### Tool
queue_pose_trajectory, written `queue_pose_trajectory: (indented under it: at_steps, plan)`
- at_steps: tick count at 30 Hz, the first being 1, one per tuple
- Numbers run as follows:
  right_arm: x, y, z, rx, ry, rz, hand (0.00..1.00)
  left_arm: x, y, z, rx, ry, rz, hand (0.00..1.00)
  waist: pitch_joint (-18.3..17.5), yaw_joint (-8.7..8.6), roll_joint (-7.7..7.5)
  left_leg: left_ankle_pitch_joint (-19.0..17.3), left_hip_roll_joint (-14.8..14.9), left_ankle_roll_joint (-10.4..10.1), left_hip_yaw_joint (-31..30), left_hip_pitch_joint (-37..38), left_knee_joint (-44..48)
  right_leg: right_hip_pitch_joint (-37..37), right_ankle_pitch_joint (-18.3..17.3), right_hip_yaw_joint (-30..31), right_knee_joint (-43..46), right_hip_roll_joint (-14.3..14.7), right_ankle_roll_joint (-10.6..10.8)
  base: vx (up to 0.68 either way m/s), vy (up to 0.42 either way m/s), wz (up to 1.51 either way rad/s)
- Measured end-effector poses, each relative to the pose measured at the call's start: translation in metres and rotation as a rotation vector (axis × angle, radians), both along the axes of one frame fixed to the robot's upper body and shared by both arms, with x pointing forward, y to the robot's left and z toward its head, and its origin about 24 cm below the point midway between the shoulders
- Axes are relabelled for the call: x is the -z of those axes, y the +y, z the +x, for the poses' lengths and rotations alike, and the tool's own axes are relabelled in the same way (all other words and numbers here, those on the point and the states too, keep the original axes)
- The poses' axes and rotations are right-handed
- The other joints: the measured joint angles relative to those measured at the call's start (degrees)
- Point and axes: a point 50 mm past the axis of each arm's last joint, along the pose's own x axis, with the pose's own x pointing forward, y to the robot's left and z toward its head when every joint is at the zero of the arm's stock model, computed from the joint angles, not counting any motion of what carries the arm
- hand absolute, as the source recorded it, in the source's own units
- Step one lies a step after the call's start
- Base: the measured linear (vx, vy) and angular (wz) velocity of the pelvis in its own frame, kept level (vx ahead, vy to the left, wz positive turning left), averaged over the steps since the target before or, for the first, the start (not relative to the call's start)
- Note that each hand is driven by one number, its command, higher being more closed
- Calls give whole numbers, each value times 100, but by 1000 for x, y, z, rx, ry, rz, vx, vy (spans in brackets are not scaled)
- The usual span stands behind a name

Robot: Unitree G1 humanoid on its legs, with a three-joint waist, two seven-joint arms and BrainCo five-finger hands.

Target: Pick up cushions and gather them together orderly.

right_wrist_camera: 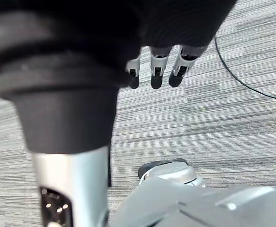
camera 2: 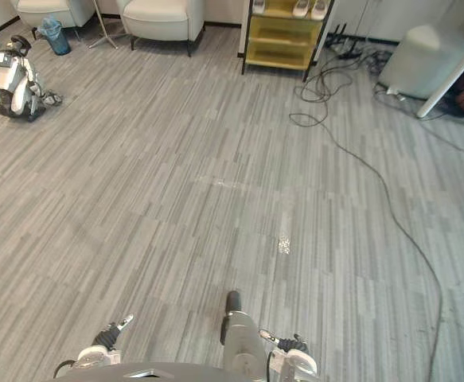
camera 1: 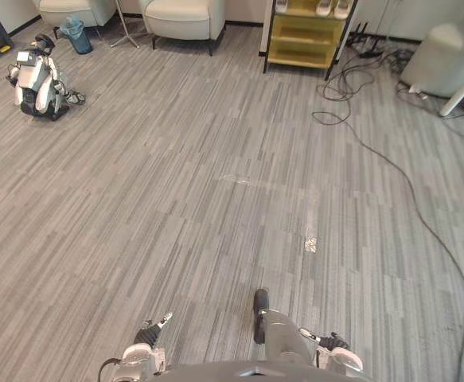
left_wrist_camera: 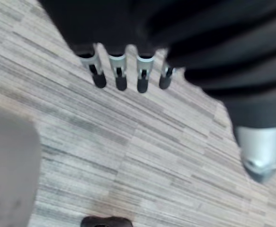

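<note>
Left eye view: cream seat cushions point(camera 1: 180, 8) are seen on pale armchairs point(camera 1: 204, 30) at eleven o'clock, well apart from the hands. A small white-and-black robot point(camera 1: 37, 83) is parked at ten o'clock.

Left wrist view: the left hand point(left_wrist_camera: 142, 75) is held straight-fingered and empty.

Right wrist view: the right hand point(right_wrist_camera: 156, 73) is held likewise.

If the approach is steered leftward, the small robot could be struck.

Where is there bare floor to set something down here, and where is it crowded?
Bare: the middle carpet, bordered by the small white robot far left, the armchair and yellow shelf at the back, and the cables trailing down the right. Crowded: the far right corner, where those cables tangle beside the shelf.
</note>
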Motion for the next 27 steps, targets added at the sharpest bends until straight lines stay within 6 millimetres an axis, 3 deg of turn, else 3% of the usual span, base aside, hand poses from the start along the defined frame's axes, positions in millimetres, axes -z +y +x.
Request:
queue_pose_trajectory:
  at_steps: [2,3,5,7,8,10,11,12,13,14,15,16,17,18,19,21,23,24,25,26,27]
  plan:
    - [1,0,-3,-1,8,0,0,0,0,1,-10,-6,-3,0,31,-53,34,968,162,1,-74,-502,1262,383,-210,-42,-134,174,-106,528,-278,-9]
    - [2,0,-8,-3,19,-2,0,-1,1,3,-11,-13,-2,0,94,-26,17,1166,453,-29,102,-844,2227,811,-290,-12,-348,353,-234,440,-179,-18]
    - [3,1,-13,-11,34,-1,0,-4,2,7,-8,-38,-1,0,144,51,-3,842,755,55,579,-1316,3334,1607,-452,135,-768,566,-416,597,-236,-39]
    - [3,2,-12,-19,34,-1,0,-6,2,11,-5,-60,-2,0,154,79,-20,559,667,46,773,-1811,3441,2062,-541,272,-1040,594,-454,477,-168,-34]
    - [3,2,-11,-12,32,0,0,-7,2,13,-5,-71,-2,0,167,109,-10,390,590,43,856,-2063,3272,2260,-555,320,-1182,594,-442,310,-68,-31]
    - [3,1,-11,7,32,3,0,-10,2,19,-3,-101,-3,0,194,243,-41,106,257,-33,1076,-2297,1962,2704,-525,464,-1469,526,-294,355,-18,-39]
    - [3,2,-10,11,30,6,0,-10,2,19,-1,-105,-2,0,203,259,-55,95,154,-22,1105,-2315,1608,2794,-545,507,-1522,494,-267,477,74,-41]
    - [3,4,-7,12,21,10,0,-11,2,21,1,-114,-1,0,235,280,-101,194,-318,-95,1044,-2353,183,3058,-636,627,-1695,356,-171,374,102,-28]
    - [3,4,-6,13,18,11,0,-11,1,21,3,-114,-2,0,234,288,-102,302,-429,-120,1004,-2340,-243,3101,-663,664,-1735,321,-138,435,159,-39]
    - [3,4,-6,13,18,10,0,-11,0,21,7,-113,-3,0,207,344,-55,642,-608,-181,848,-2276,-1238,3160,-741,768,-1811,306,-77,345,180,-44]
    - [3,4,-6,11,19,10,0,-11,0,21,5,-115,-3,0,220,411,13,1089,-613,-87,744,-2267,-1786,3257,-867,902,-1833,365,-13,447,246,-60]
    - [3,8,-4,6,14,19,0,-11,3,21,-5,-115,-1,0,199,480,-31,1535,-630,71,756,-2218,-1750,3302,-1031,1032,-1761,343,51,395,226,-50]
    - [4,12,-4,5,14,28,0,-12,6,21,-3,-118,5,0,181,487,-86,1659,-690,265,762,-2228,-1652,3312,-1177,1086,-1681,286,90,410,226,-30]
    - [6,18,-5,4,17,45,0,-13,12,24,0,-129,21,0,162,469,-229,1431,-841,510,804,-2284,-1331,3301,-1483,1139,-1413,120,119,418,205,-17]
    - [8,23,-7,1,23,57,0,-14,17,25,1,-133,33,0,125,495,-374,1192,-939,556,930,-2296,-1173,3194,-1660,1229,-1127,-19,145,418,193,-22]
    - [9,27,-5,-10,25,65,0,-14,20,24,1,-127,42,0,66,582,-456,808,-1034,651,1141,-2151,-1078,2807,-1815,1470,-134,-118,246,404,190,-53]
    - [10,28,-6,-9,31,76,0,-12,22,21,1,-112,45,0,65,583,-438,616,-1050,659,1275,-1891,-1101,2315,-1796,1582,1181,-148,841,372,188,-43]
    - [8,27,-2,-10,17,72,0,-11,26,17,7,-87,56,0,61,509,-449,463,-1113,692,1285,-1630,-1098,1971,-1646,1580,2226,-197,1468,390,152,-4]
    - [8,27,0,-11,9,70,0,-9,26,14,40,-67,64,0,60,435,-459,316,-1171,764,1279,-1320,-1098,1717,-1550,1416,3107,-260,1641,406,139,7]
    - [7,26,0,-11,6,68,0,-9,28,12,53,-55,70,0,61,406,-421,234,-1199,777,1276,-1158,-1102,1569,-1568,1197,3496,-351,1577,506,116,15]
    - [7,26,2,-11,0,66,0,-7,29,9,56,-40,73,0,70,394,-448,181,-1254,800,1240,-836,-1176,1381,-1713,807,3860,-518,1250,419,70,15]
